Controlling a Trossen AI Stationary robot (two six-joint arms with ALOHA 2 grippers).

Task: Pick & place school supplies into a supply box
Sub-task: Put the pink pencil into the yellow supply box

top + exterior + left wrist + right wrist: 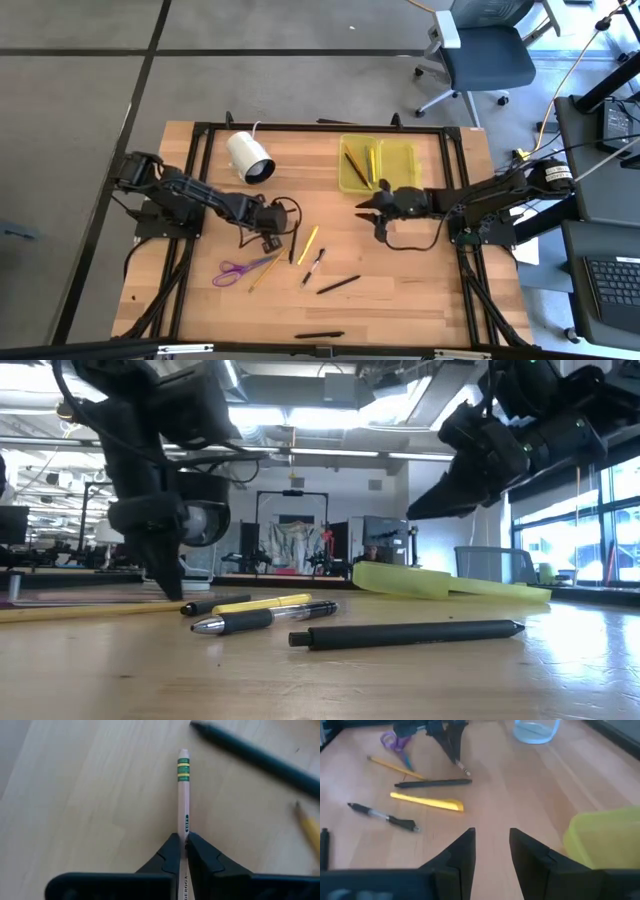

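Note:
My left gripper (268,241) (183,845) stands fingers-down on the table, shut on a pale wooden pencil (183,795) with green and yellow bands at its end. Around it lie purple-handled scissors (234,270), a yellow pencil (263,272), a black pen (292,246), a yellow marker (308,243) and a silver-and-black pen (313,268). The yellow-green supply box (378,165) lies open near the far edge with pencils inside. My right gripper (365,208) (491,837) hovers open above the table, just on the near side of the box. My left gripper pinches the pale pencil's shaft (183,827) between its two fingers, a short way back from the banded end (183,766). The fingers come from above, pointing down. The banded end (464,770) sits low at the tabletop; I cannot tell whether the pencil is lifted.
A white cylinder (250,157) with a cable lies far left of the box. Two more black pens lie toward the near edge (338,285) (320,335). A black frame borders the wooden tabletop (420,290). An office chair stands beyond the far edge.

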